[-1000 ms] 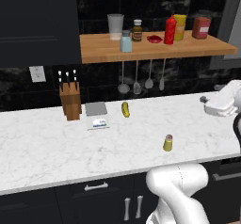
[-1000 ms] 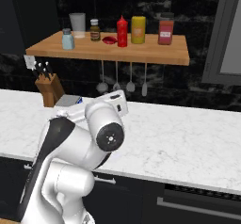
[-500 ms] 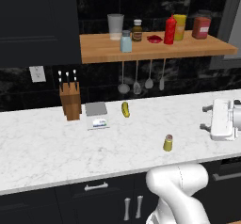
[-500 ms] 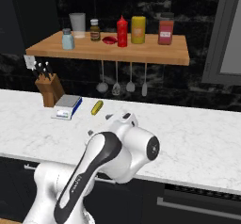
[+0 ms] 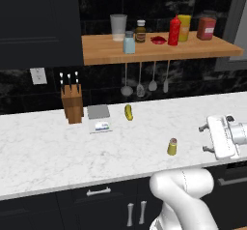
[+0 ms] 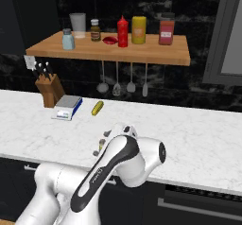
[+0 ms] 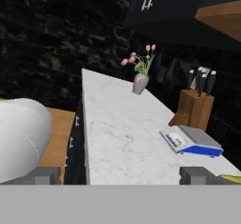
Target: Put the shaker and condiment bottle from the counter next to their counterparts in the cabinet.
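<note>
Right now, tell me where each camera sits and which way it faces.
Left base view: behind the arm, to its left, facing the counter, shelf and shaker; the hand shows at right.
Right base view: behind, to its right, same counter and shelf; the white arm fills the foreground.
Hand view: looks along the counter toward the knife block and flower vase.
All share the knife block.

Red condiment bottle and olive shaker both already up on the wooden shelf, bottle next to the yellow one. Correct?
Half right. In the left base view the condiment bottle does stand on the cabinet beside the yellow bottle, but the shaker is still on the counter, not on the shelf.
</note>
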You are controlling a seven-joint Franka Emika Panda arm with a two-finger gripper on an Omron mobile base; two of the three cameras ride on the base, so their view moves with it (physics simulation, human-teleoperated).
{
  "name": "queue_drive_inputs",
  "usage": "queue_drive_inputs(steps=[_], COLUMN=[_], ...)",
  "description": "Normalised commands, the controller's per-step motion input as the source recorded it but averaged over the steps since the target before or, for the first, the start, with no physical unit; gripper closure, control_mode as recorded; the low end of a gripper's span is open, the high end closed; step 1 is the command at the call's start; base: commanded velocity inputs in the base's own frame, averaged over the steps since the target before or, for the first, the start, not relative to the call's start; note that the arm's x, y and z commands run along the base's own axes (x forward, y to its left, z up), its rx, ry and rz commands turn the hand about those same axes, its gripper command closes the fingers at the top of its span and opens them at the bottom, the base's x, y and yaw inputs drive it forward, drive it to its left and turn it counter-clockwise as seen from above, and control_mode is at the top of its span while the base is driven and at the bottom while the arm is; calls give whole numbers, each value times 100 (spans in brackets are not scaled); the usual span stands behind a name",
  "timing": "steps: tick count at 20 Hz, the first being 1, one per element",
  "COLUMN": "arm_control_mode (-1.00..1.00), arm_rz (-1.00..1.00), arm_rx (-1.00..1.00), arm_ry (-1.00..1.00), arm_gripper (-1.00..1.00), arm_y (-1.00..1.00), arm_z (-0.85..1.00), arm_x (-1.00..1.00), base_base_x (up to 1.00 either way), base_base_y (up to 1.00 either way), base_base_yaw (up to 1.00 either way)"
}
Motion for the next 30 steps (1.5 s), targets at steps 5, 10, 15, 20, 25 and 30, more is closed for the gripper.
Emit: queue_drive_inputs(steps=[5, 10, 15, 20, 25, 30], arm_control_mode=[-100, -100, -100, -100, -100, -100], arm_rz=[13, 3, 0, 0, 0, 0], arm_rx=[0, 2, 6, 2, 0, 0], arm_ry=[1, 7, 13, 14, 11, 4], arm_gripper=[-100, -100, -100, -100, -100, -100], arm_y=[0, -1, -2, 0, 0, 0], arm_z=[-20, 0, -5, -29, -38, -25], arm_x=[0, 14, 17, 17, 2, 4], base_base_x=[0, 0, 0, 0, 0, 0], base_base_y=[0, 0, 0, 0, 0, 0], base_base_yaw=[0, 0, 0, 0, 0, 0])
